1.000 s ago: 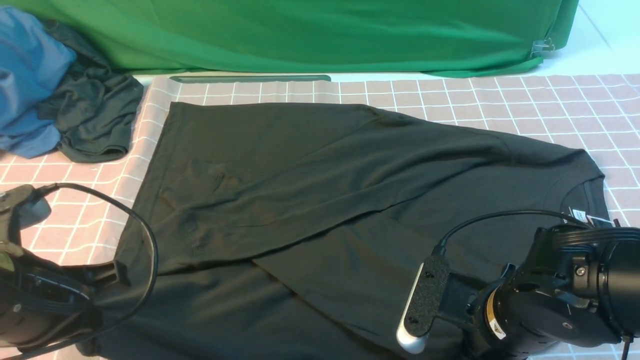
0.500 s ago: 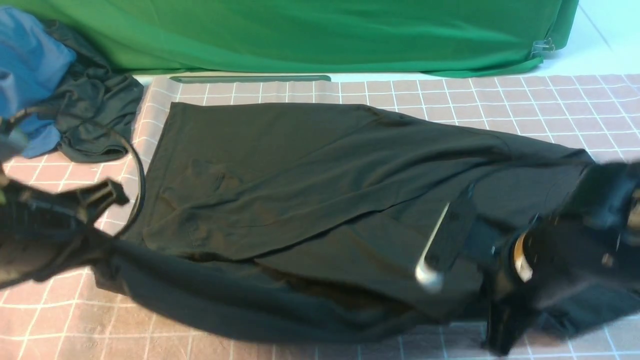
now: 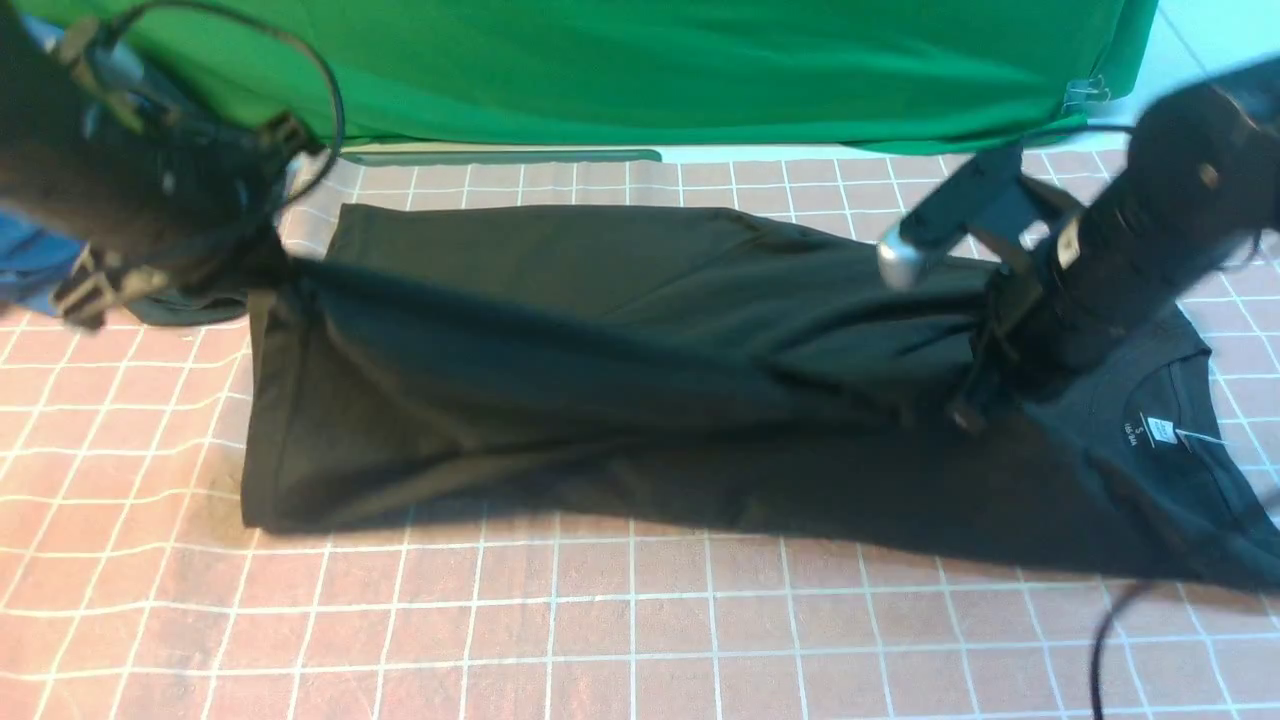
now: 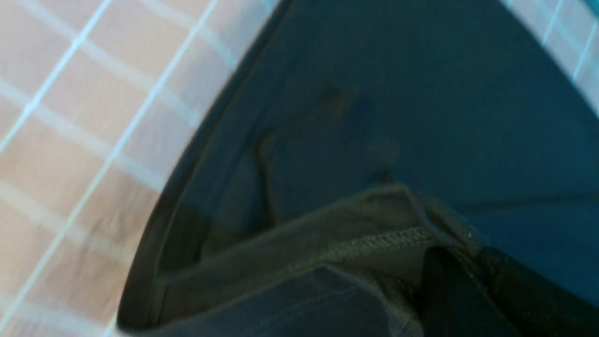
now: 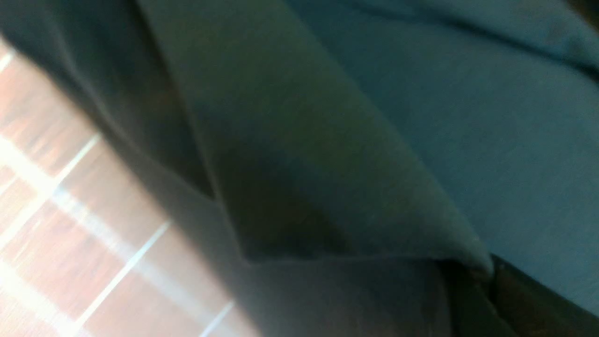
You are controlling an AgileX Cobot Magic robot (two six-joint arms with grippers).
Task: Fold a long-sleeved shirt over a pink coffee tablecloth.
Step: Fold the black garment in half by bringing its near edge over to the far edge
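I can read nothing here: the small white neck label [image 3: 1160, 430] inside the long-sleeved shirt [image 3: 600, 330] carries print too tiny for me.

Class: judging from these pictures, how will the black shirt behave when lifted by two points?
Probably floppy: the long-sleeved shirt sags in folds between the left gripper and right gripper. Likely light: pinches at two edges hold it up. Its near edge rests on the pink coffee tablecloth, so it may drag.

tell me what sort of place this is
Likely a robot lab's cloth-folding bench: green backdrop cloth, pink grid tablecloth, left arm and right arm holding a black shirt.
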